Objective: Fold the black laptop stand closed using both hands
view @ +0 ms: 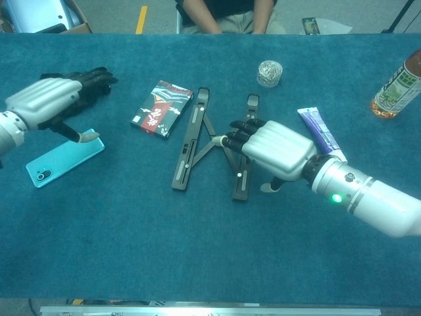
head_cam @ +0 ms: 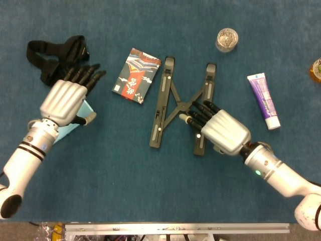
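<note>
The black laptop stand (head_cam: pixel 170 103) (view: pixel 196 135) lies flat and spread open in the middle of the blue table, two long bars joined by crossed struts. My right hand (head_cam: pixel 216 128) (view: pixel 271 149) lies palm down over the stand's right bar, fingers apart and reaching toward the crossed struts; it grips nothing. My left hand (head_cam: pixel 66 96) (view: pixel 49 97) hovers far to the left above a turquoise phone (view: pixel 64 158), fingers spread, holding nothing and well apart from the stand.
A patterned card box (head_cam: pixel 136 75) lies just left of the stand. A black strap (head_cam: pixel 52 52) sits at the far left. A purple tube (head_cam: pixel 265 100), a small round tin (head_cam: pixel 227 39) and a bottle (view: pixel 396 82) lie to the right.
</note>
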Robot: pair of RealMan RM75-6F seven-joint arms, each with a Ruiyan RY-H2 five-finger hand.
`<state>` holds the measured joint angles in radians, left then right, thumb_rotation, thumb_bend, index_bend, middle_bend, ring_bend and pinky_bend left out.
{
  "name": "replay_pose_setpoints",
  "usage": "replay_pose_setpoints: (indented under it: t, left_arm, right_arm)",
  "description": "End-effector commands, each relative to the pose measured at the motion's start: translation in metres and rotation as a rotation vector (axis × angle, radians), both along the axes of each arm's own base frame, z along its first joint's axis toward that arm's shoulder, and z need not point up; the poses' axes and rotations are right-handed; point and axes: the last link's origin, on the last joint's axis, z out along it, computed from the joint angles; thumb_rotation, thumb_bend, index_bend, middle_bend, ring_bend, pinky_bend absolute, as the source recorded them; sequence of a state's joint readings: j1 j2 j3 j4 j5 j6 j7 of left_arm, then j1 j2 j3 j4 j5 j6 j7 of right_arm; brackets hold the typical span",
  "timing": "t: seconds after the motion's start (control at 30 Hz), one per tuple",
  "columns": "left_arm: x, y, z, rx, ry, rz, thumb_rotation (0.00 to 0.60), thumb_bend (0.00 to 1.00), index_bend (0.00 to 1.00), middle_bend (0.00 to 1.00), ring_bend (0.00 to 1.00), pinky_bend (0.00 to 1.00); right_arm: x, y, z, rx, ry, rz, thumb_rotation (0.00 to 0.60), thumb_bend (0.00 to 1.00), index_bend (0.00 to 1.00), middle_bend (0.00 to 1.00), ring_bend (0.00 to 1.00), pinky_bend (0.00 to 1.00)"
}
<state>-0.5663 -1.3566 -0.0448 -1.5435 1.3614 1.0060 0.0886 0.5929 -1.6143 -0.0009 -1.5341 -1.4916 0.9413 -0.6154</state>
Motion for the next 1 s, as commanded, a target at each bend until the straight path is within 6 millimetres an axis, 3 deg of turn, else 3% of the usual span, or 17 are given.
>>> replay_pose_setpoints:
  t: [0.03,1.0]
  left_arm:
    - [0.004,0.004,-0.011,-0.018,-0.007,-0.006,0.6,0.26,0.0,0.0,0.0,0.01]
    - [0.025,0.014,-0.078,-0.109,-0.069,-0.001,0.6,0.26,0.0,0.0,0.0,0.01]
  right_arm:
    - [-0.001,-0.003,0.002,-0.011,-0.001,-0.009,0.6,0.05,0.05,0.17,0.02,0.15]
    - [0.007,-0.009,-0.014,-0.034,0.02,0.022,0.6,0.05,0.05,0.17,0.02,0.15]
